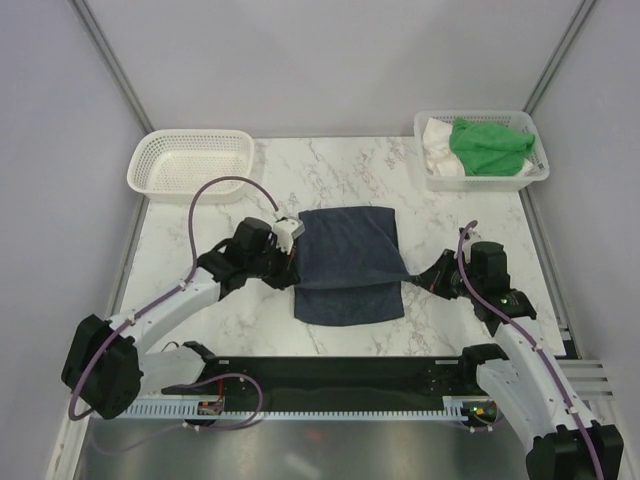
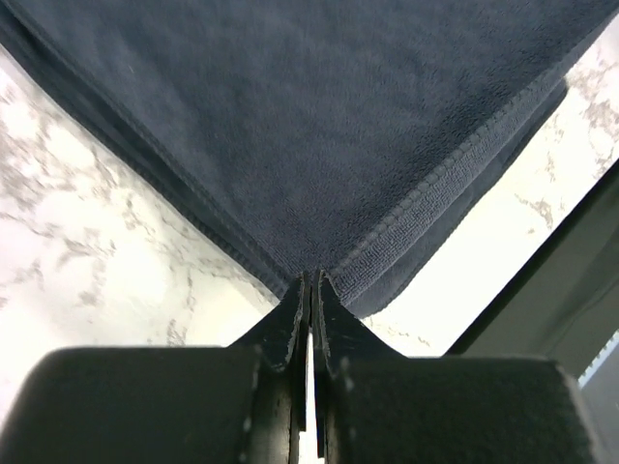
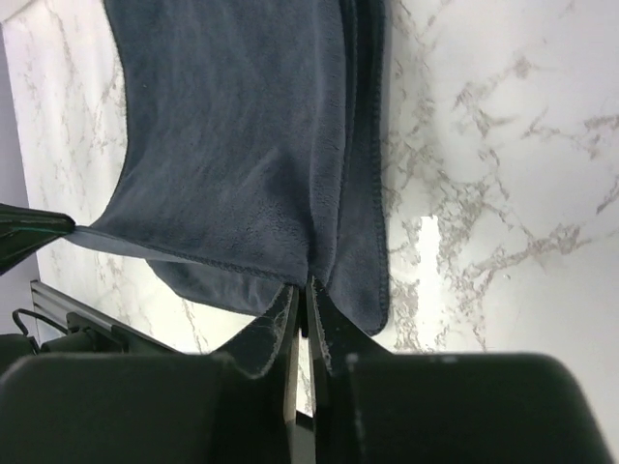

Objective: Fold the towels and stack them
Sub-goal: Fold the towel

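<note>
From above, the navy towel (image 1: 348, 265) lies mid-tabletop (image 1: 330, 170), one layer doubled over another. The left tool (image 1: 292, 260) meets its left edge and the right tool (image 1: 415, 278) its right edge, where the cloth pulls to a point. The green towel (image 1: 490, 148) and white towel (image 1: 435, 145) sit bunched in the far right basket (image 1: 540, 172).

On the left wrist, the left tool (image 2: 311, 290) is pressed together, pinching a hemmed corner of the navy towel (image 2: 319, 126).

On the right wrist, the right tool (image 3: 302, 295) nips the navy towel's (image 3: 242, 145) edge, with folded layers hanging over the marble tabletop (image 3: 503, 193).
</note>
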Tool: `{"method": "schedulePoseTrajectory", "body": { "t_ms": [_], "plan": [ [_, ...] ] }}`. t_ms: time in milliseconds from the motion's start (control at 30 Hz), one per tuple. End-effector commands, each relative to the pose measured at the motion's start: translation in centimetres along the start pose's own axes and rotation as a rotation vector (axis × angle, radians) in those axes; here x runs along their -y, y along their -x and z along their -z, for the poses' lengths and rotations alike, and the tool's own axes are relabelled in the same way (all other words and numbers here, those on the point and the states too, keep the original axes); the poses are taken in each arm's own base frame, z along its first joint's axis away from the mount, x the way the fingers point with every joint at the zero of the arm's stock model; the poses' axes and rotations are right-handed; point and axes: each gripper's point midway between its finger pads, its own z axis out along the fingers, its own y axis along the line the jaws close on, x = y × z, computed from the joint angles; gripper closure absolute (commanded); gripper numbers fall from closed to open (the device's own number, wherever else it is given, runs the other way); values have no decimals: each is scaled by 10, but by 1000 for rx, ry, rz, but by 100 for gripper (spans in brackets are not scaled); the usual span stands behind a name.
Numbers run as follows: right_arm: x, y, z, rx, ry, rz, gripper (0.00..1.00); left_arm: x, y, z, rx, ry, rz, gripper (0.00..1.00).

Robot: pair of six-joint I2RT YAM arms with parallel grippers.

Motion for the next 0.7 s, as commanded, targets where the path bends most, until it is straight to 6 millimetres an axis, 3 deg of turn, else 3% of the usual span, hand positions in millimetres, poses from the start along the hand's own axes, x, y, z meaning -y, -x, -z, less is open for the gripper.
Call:
{"method": "schedulePoseTrajectory", "body": {
  "t_ms": [0,133,200,367,400,467,567,667],
  "plan": [
    [11,-3,-4,31,-33,-82,86,-1,-29,-6,-94,4,89,95],
    [25,-19,-9,2,-70,-122,81,-6,-45,-17,-164,20,146,85],
    [27,-19,-9,5,-79,-122,73,-8,-52,-21,-194,31,172,76],
    [30,-11,-4,21,-127,-109,59,-9,-56,-24,-245,35,186,67],
    [32,-11,-2,20,-143,-98,57,-7,-49,-22,-235,33,181,56],
    [24,-2,1,40,-127,-89,56,-4,-43,-16,-228,23,171,54],
    [16,13,0,62,-113,-70,55,-6,-12,-2,-136,67,143,34],
    [4,36,-6,80,-98,-45,56,-12,24,12,-40,128,108,33]
  ]
}}
